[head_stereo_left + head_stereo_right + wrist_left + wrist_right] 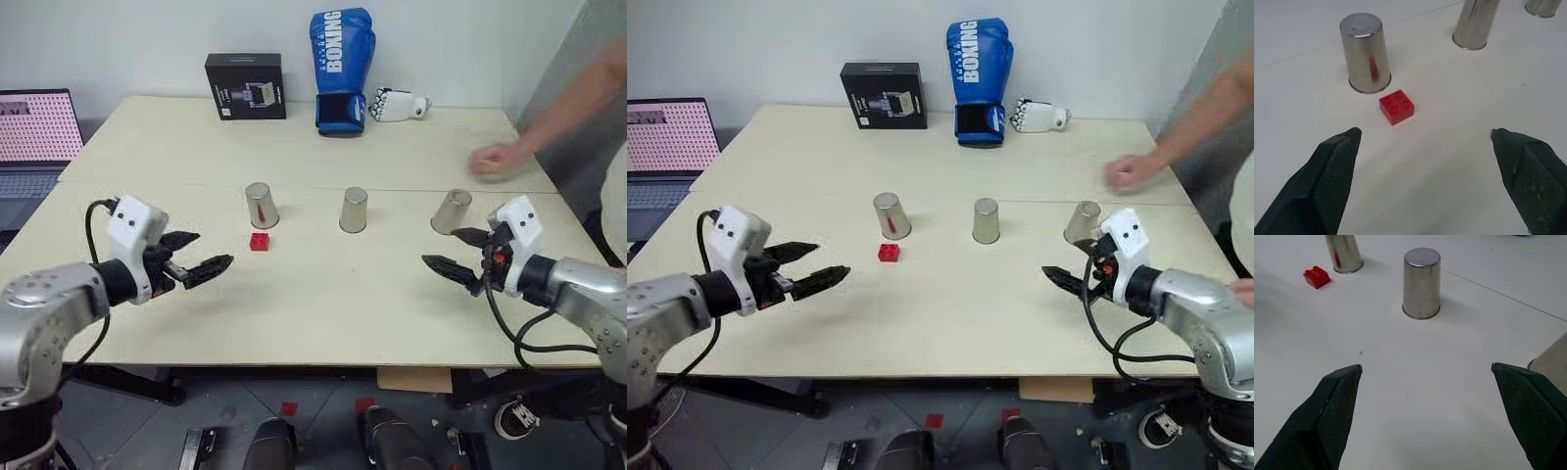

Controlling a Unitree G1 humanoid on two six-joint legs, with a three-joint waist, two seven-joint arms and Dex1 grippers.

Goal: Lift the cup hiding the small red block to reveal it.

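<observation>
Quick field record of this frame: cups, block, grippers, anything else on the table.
cups: three steel cups upside down in a row: left cup, middle cup, right cup
red block: uncovered, on the table just in front of the left cup
left gripper: open, empty
right gripper: open, empty
person's hand: on the table behind the right cup
far edge: black box, boxing glove

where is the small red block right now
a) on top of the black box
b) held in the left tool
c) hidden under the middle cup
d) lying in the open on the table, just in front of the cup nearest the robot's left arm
d: the small red block lies uncovered on the table, just in front of the upside-down cup on the robot's left, apart from the open left tool.
</observation>
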